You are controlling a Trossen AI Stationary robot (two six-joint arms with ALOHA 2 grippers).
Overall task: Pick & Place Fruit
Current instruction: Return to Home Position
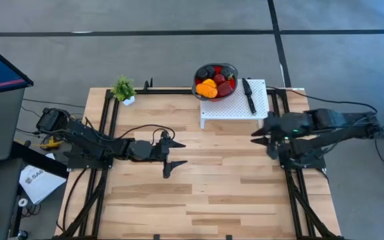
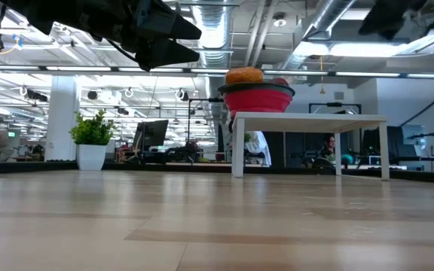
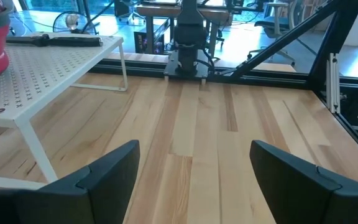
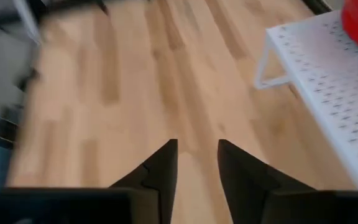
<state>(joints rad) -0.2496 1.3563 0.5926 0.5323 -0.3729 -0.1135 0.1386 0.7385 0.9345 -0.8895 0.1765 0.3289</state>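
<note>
The fruit (image 1: 213, 83) lies heaped in a red bowl with a grey rim (image 1: 233, 69): orange pieces (image 1: 207, 87), dark red ones (image 1: 224, 87) and purple-black ones (image 1: 211, 72). The bowl stands on the far left corner of a white perforated stand (image 1: 235, 107). In the low view an orange piece (image 2: 245, 75) tops the bowl (image 2: 256, 99). My left gripper (image 1: 171, 155) is wide open and empty above the table's middle, also in its wrist view (image 3: 194, 168). My right gripper (image 1: 255, 137) hovers by the stand's near right corner, empty, its fingers a narrow gap apart (image 4: 197, 152).
A black-handled knife (image 1: 249, 95) lies on the stand right of the bowl. A small potted plant (image 1: 123, 89) stands at the table's far left corner. Black frame rails run along the table's left, right and far edges. Bare wood lies between the two grippers.
</note>
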